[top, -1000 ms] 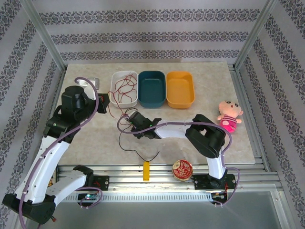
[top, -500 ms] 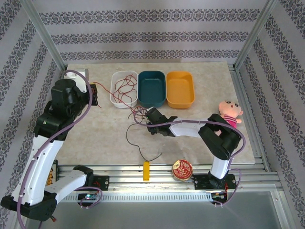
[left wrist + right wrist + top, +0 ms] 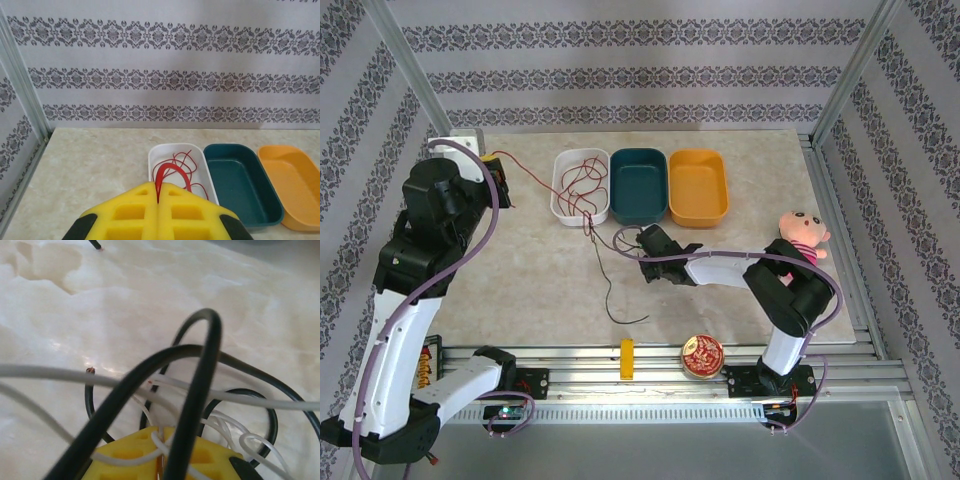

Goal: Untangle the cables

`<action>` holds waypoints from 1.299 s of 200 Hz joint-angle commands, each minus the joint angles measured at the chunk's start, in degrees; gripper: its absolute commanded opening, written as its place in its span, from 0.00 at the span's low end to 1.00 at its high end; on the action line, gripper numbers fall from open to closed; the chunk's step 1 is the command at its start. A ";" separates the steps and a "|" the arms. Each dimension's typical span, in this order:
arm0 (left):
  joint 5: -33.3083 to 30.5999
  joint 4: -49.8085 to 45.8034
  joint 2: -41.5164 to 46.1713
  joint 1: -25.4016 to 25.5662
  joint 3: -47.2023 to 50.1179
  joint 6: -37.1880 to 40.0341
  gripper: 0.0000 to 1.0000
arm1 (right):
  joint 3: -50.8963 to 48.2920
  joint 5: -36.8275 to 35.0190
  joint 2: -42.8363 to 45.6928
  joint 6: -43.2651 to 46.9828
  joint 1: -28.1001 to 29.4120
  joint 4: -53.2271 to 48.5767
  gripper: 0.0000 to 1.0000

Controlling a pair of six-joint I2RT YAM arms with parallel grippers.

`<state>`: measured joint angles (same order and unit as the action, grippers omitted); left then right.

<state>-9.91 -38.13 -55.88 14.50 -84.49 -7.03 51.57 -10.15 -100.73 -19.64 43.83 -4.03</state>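
Observation:
My left gripper [image 3: 503, 171] is raised at the table's far left, shut on a red cable [image 3: 535, 180] that runs taut from it to the white tray [image 3: 563, 208]. In the left wrist view the yellow fingers [image 3: 125, 215] pinch that red cable [image 3: 161, 181], whose loops lie in the white tray [image 3: 154, 156]. My right gripper [image 3: 638, 243] sits low at mid-table, shut on the tangle of white and black cables [image 3: 617, 238]. A black cable [image 3: 610, 290] trails from it toward the front edge. In the right wrist view, white strands [image 3: 165, 440] cross the closed fingertips and black loops [image 3: 200, 370] arch over them.
A teal tray [image 3: 639, 186] and an orange tray [image 3: 697, 187] stand beside the white one at the back. A pink doll [image 3: 801, 238] lies at the right. A round red tin [image 3: 702, 357] and a yellow block [image 3: 627, 358] sit at the front edge.
My left gripper has swung up and to the far left, pulling the red cable taut across the white tray. My right gripper shifted right with the white and black tangle.

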 commanded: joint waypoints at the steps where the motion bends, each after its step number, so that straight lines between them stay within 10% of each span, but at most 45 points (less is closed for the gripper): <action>1: -3.01 2.93 -0.09 -0.94 -2.84 2.04 0.00 | -1.90 -1.29 1.84 -1.45 -1.74 -2.00 0.03; 68: 5.98 3.49 -0.89 -0.92 -3.84 0.12 0.00 | -2.61 -0.43 2.81 -1.59 -2.95 -2.56 0.04; 167: 35.42 7.03 -2.22 -0.94 -1.51 -8.71 0.00 | -4.71 8.00 19.01 1.06 -1.76 -0.23 0.53; 260: 37.07 9.33 -2.18 -0.93 -1.35 -10.36 0.00 | 5.36 10.83 12.57 5.41 5.12 10.80 0.64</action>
<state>25.76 -31.79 -58.81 14.22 -85.95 -16.36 53.43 -0.71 -83.94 -15.70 48.66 2.55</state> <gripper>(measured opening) 0.041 0.660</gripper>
